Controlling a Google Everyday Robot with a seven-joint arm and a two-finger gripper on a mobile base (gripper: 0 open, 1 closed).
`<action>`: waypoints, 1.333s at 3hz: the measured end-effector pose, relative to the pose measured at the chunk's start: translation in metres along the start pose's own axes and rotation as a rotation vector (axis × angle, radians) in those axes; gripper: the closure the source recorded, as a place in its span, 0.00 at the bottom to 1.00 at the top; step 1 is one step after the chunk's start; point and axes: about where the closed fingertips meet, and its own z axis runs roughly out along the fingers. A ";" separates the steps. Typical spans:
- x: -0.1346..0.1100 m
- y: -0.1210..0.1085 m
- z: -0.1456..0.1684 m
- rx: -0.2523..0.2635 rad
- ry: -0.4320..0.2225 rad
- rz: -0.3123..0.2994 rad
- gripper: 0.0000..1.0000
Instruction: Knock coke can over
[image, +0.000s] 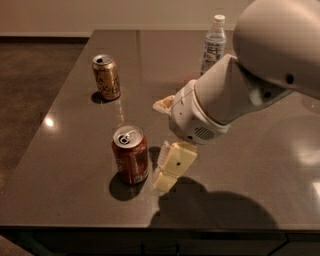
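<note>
On my feed the gripper (161, 143) hangs low over the dark table (65, 165), at the end of the big white arm (235, 95) that comes in from the upper right. It is open: I can see its 2 cream fingers spread well apart. The upper finger (164, 104) juts out to the left from the wrist. The lower finger (175, 162) angles down and to the left, though I cannot tell if its tip rests on the surface of the table. Nothing sits between the 2 fingers.

The coke can (130, 155) is just to the left of the lower finger, at about the same depth on the table. It stands upright with its silver top and pull tab facing up. The gap between its right side and the finger is very thin from this angle, and I cannot say whether they touch. The can's shadow pools on the table at its base, and the arm's larger shadow spreads out below and to the right of the gripper.

The gold-brown can (106, 76) stands upright well apart from the gripper, farther back and to the left. The clear plastic bottle (214, 44) with its white cap stands upright beyond the gripper, back and to the right, and the arm covers its lower part.
</note>
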 end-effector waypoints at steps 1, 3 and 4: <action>-0.020 0.004 0.017 -0.042 -0.039 0.002 0.00; -0.039 0.011 0.043 -0.102 -0.063 0.003 0.16; -0.044 0.010 0.047 -0.104 -0.067 0.019 0.39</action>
